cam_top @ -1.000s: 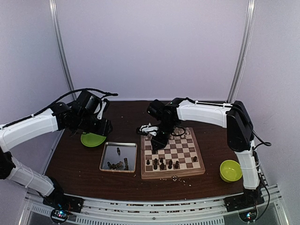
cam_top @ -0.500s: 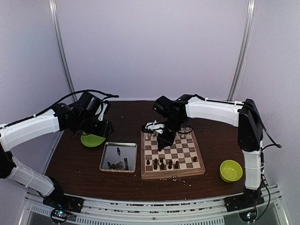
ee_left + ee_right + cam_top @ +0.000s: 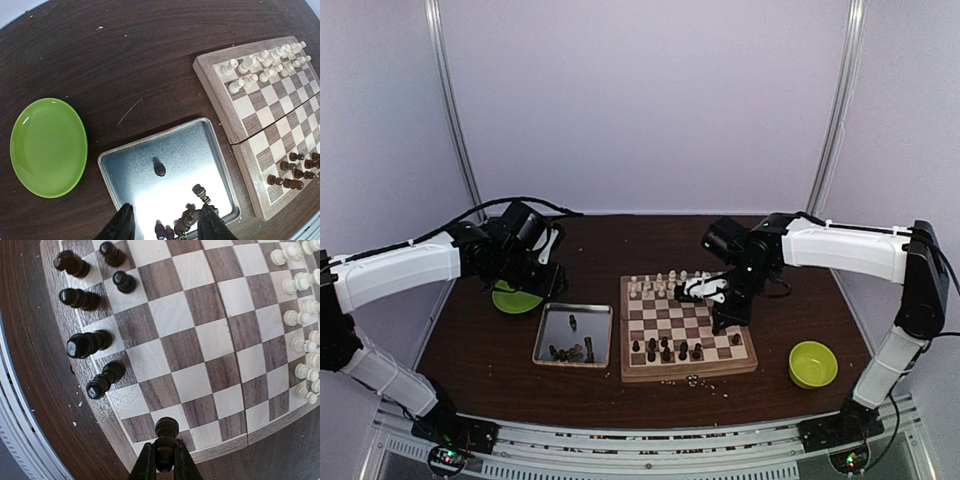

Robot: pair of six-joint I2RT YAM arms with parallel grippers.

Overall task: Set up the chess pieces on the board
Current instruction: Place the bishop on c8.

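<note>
1. The right hand point(image 3: 165, 462) is clenched on a dark chess piece point(image 3: 166, 432), holding it upright over the right part of the board point(image 3: 175, 305), by an edge square
2. Other dark pieces point(image 3: 82, 345) stand on the board's near rows, and pale chessmen point(image 3: 300, 345) line its far rows
3. The left hand point(image 3: 167, 227) hangs released, fingers apart, above the metal tray point(image 3: 125, 165), which holds loose dark pieces point(image 3: 200, 192) and sits just beside the board on the desk point(image 3: 125, 60)

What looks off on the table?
Pale specks litter the table in front of the board: crumbs or chips, too small to tell. In the tray, dark pieces lie toppled in a heap.
</note>
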